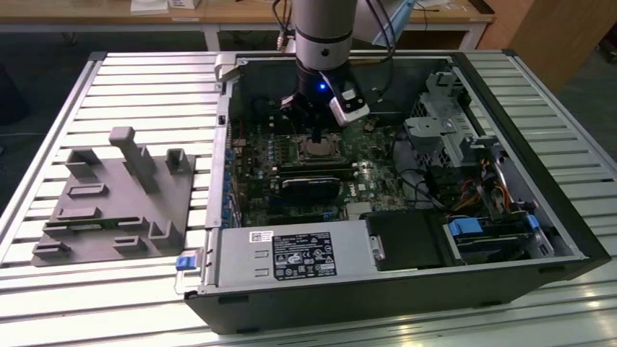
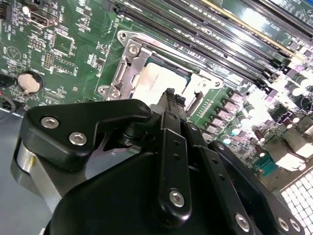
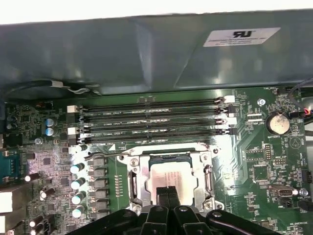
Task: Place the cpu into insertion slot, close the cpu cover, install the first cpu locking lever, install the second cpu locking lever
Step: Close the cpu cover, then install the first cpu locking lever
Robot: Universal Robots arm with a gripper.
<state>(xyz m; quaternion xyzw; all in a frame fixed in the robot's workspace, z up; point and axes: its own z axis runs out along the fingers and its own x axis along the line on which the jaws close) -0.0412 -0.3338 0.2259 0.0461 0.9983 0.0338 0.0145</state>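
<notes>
The cpu lies flat in the insertion slot, silver top up, on the green board. The cpu cover lies down around it as a silver frame. A thin wire lever runs along the slot's side next to the memory slots. In both wrist views my gripper is shut with nothing between its black fingers, tips right over the chip's edge. In the exterior view the gripper hangs straight above the slot inside the open computer case.
Long black memory slots run beside the slot, and capacitors stand on another side. A black fan block sits close by. Case walls, drive cages and cables ring the board. A grey fixture lies on the slatted table.
</notes>
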